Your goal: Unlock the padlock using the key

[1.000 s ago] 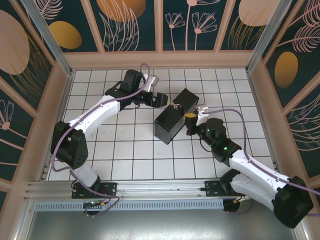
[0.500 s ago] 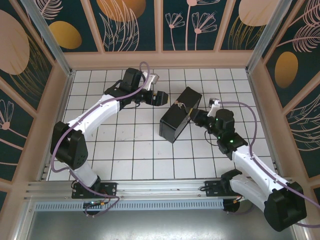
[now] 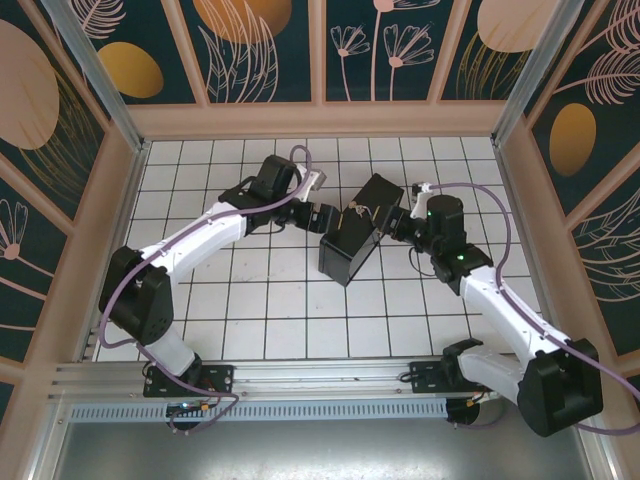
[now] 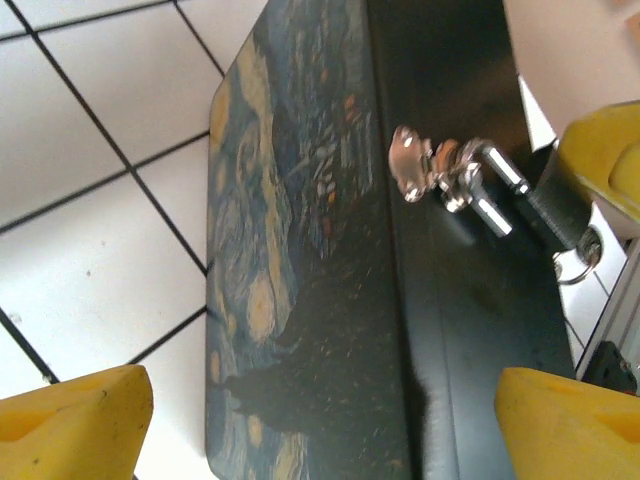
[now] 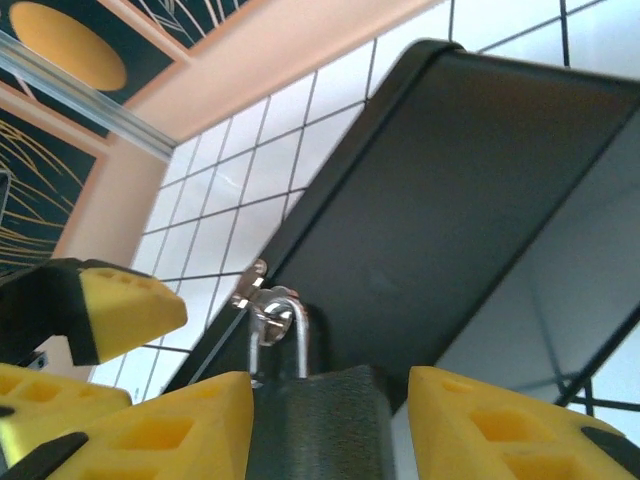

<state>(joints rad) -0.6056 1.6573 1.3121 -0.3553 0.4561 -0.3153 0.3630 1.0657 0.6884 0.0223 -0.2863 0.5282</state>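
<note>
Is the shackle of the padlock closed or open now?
Closed, it seems: both legs of the shackle enter the padlock body, and it passes through the hasp of the black box.

black box (image 3: 345, 250) blocking mid-frame, left gripper (image 3: 326, 216) spread wide at its left, right gripper (image 3: 397, 222) opening around padlock (image 5: 312, 425) at its right, bare tiled floor (image 3: 260, 310) free across lower half

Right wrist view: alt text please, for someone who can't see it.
The right gripper's yellow fingers stand apart around a dark padlock, whose silver shackle passes through the hasp of a black box on the white tiled table. A yellow finger of the left gripper sits at left.
</note>
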